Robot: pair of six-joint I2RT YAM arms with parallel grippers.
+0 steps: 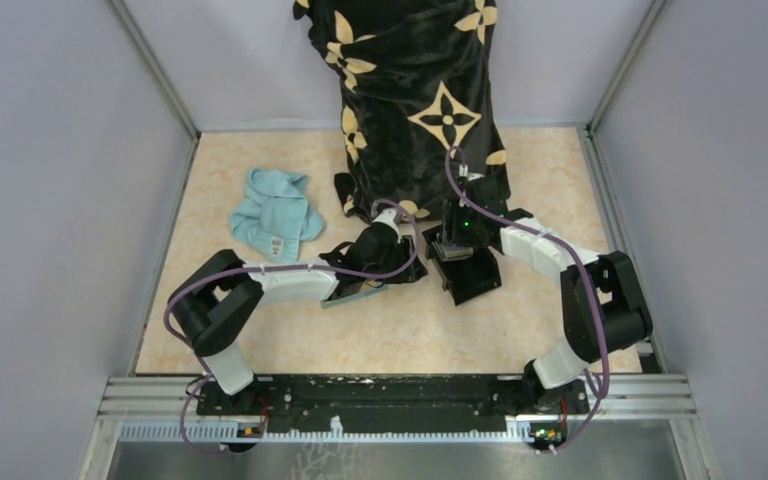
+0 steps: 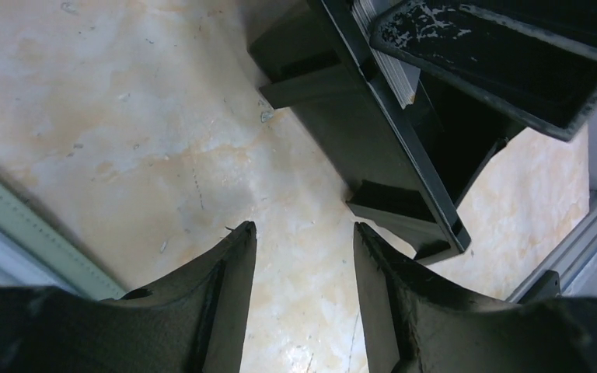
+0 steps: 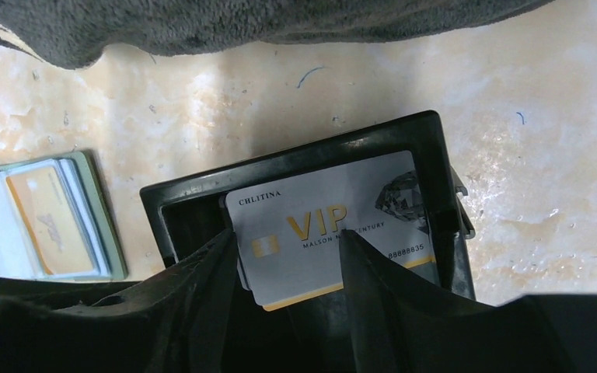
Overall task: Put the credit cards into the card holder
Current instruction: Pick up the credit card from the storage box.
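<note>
A silvery credit card [image 3: 334, 198] marked VIP lies on top inside a black box [image 3: 280, 167]. My right gripper [image 3: 288, 235] hovers over it, open; both fingertips stand in front of the card's face and do not pinch it. The sage-green card holder [image 3: 99, 217] lies open left of the box, with a tan-orange card [image 3: 47, 221] in a slot. From above, the holder [image 1: 355, 297] peeks out under my left arm. My left gripper [image 2: 303, 227] is open over bare table, nothing between its fingers, just left of the box [image 2: 373, 140].
A light blue cloth [image 1: 275, 215] lies crumpled at the back left. A black cloth with tan flower shapes [image 1: 420, 100] hangs down at the back centre, close behind both grippers. Grey walls enclose the table [image 1: 560, 180] on three sides.
</note>
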